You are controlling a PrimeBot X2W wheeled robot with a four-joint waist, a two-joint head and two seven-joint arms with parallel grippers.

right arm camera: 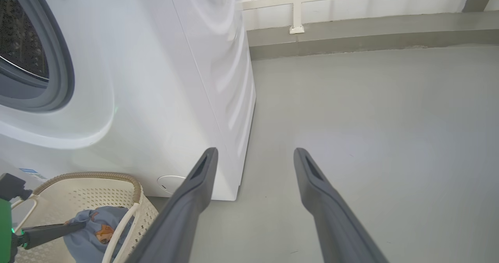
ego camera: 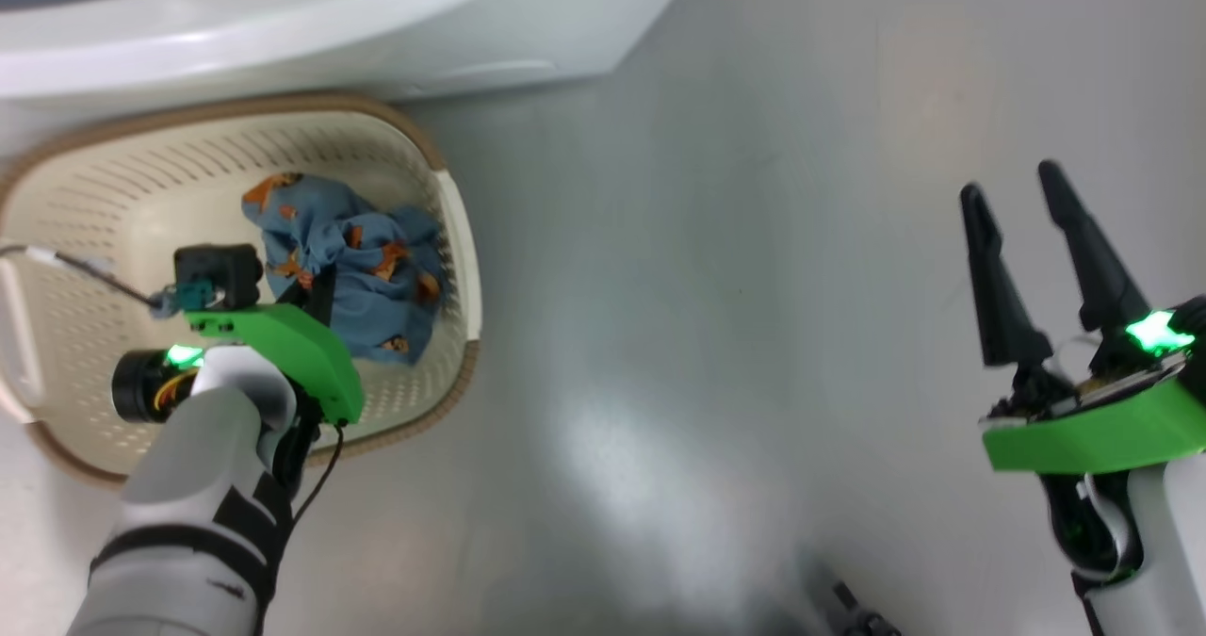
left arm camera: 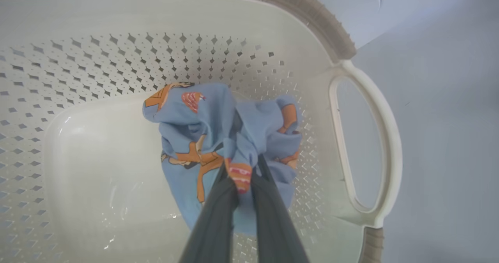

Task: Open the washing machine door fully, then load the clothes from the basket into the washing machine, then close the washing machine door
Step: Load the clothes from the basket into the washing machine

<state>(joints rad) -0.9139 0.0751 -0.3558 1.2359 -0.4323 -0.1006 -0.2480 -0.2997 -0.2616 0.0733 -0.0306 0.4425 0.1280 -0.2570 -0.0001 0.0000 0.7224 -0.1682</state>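
Blue, orange-printed clothes (left arm camera: pixel 218 134) in a cream, brown-rimmed basket (left arm camera: pixel 97 60).

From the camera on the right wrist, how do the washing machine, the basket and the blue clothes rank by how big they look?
Largest to smallest:
1. washing machine, by far the biggest.
2. basket, though the picture's edge cuts part of it off.
3. clothes, a blue bundle inside the basket.

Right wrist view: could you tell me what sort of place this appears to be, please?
Probably a laundry area or utility room: a white front-loading washing machine stands on a grey floor, with a perforated basket holding blue clothes at its foot.
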